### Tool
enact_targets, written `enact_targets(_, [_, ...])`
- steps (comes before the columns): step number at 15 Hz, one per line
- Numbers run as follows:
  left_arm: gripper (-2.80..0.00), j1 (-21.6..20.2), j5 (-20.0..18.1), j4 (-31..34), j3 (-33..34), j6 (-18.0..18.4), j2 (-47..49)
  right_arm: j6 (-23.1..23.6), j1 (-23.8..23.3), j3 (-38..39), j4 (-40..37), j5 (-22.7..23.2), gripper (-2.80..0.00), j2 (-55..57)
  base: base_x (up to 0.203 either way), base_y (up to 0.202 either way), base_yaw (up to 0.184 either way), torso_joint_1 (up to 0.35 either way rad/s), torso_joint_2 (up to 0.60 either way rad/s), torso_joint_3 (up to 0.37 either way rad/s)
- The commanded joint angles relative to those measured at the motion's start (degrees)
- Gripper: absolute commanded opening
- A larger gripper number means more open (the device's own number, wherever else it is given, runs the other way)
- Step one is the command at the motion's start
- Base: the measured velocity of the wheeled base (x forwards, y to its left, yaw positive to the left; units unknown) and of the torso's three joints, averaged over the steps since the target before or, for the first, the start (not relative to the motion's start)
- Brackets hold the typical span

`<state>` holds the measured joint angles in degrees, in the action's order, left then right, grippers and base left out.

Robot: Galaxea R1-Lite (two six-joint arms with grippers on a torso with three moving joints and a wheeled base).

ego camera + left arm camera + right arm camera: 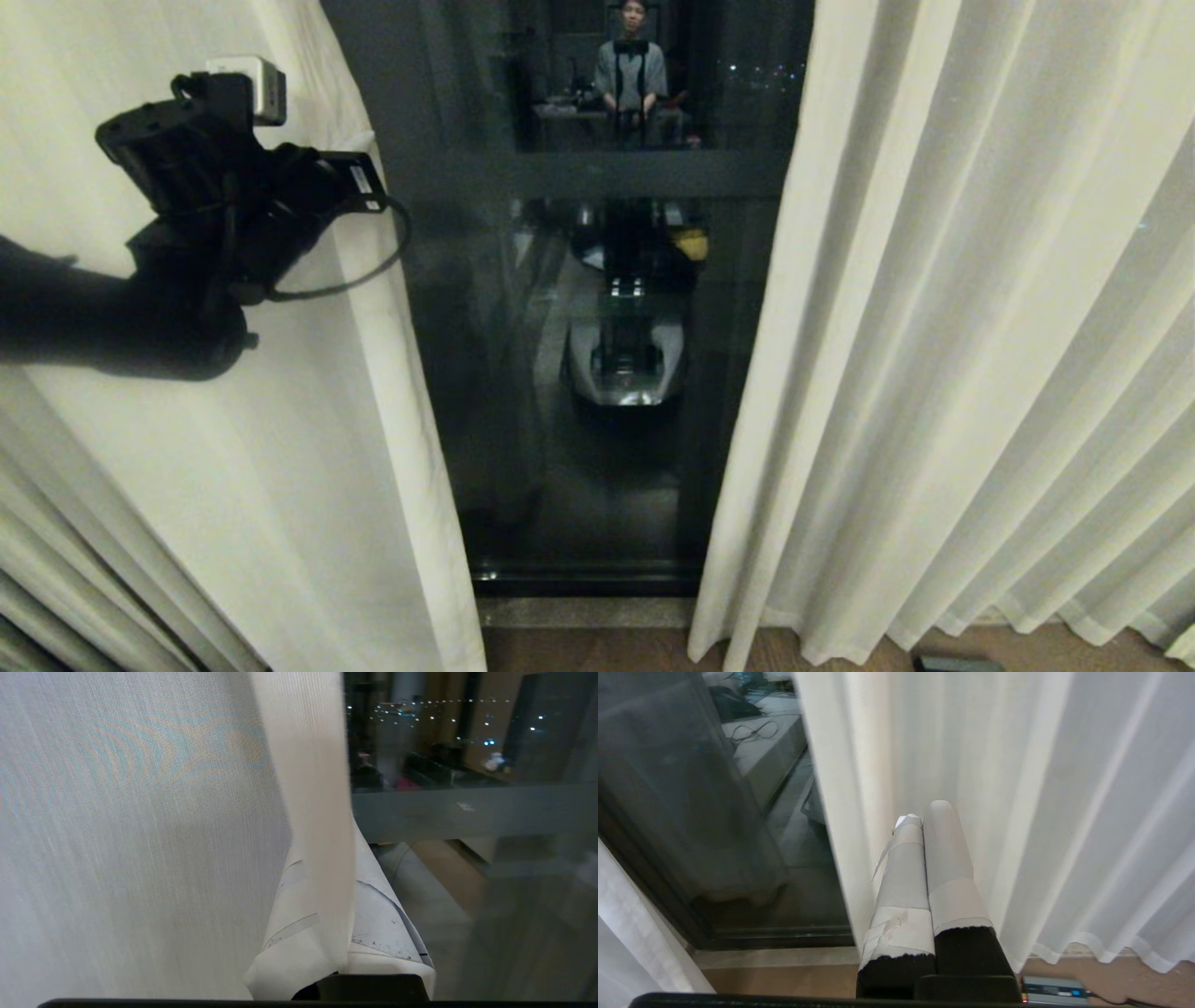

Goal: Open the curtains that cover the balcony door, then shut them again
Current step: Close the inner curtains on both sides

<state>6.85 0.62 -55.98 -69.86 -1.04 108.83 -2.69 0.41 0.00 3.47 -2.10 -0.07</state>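
Head view: brown wooden floor (597, 649); cream-white pleated fabric curtains (934, 327) hang vertically, parted over dark-framed glass balcony door (597, 373); left gripper (345, 933) pinches curtain hem, right gripper (927, 868) closed, empty.

head: you look forward and down at the door (597, 373) between 2 curtains (934, 327) | left wrist: close against the left curtain's edge (308, 812), door glass beside | right wrist: close by the right curtain (1017, 788), facing forward | all 3 share the glass

Two cream-white pleated fabric curtains (934, 327) are hanging, one dark-framed glass balcony door (597, 373) is showing between them, and one person (631, 70) is reflecting.
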Motion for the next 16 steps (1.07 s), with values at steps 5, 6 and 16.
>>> enact_targets(5, [-2.80, 1.31, 0.07, -0.18, -0.01, -0.02, 0.07, -0.03, 0.02, 0.00, 0.04, 0.00, -2.80, 0.07, 0.000, -0.187, 0.002, 0.003, 0.00, 0.003])
enact_targets(6, [-2.80, 1.32, 0.06, -0.18, -0.01, -0.02, 0.16, -0.03, 0.02, 0.00, 0.04, 0.00, -2.80, 0.07, 0.000, -0.179, 0.003, 0.007, 0.01, 0.002])
enact_targets(16, [-2.80, 2.47, 0.08, -0.10, -0.01, -0.02, 0.33, 0.06, 0.02, 0.00, 0.04, 0.00, -2.80, 0.07, 0.000, -0.184, 0.004, 0.001, 0.00, 0.002])
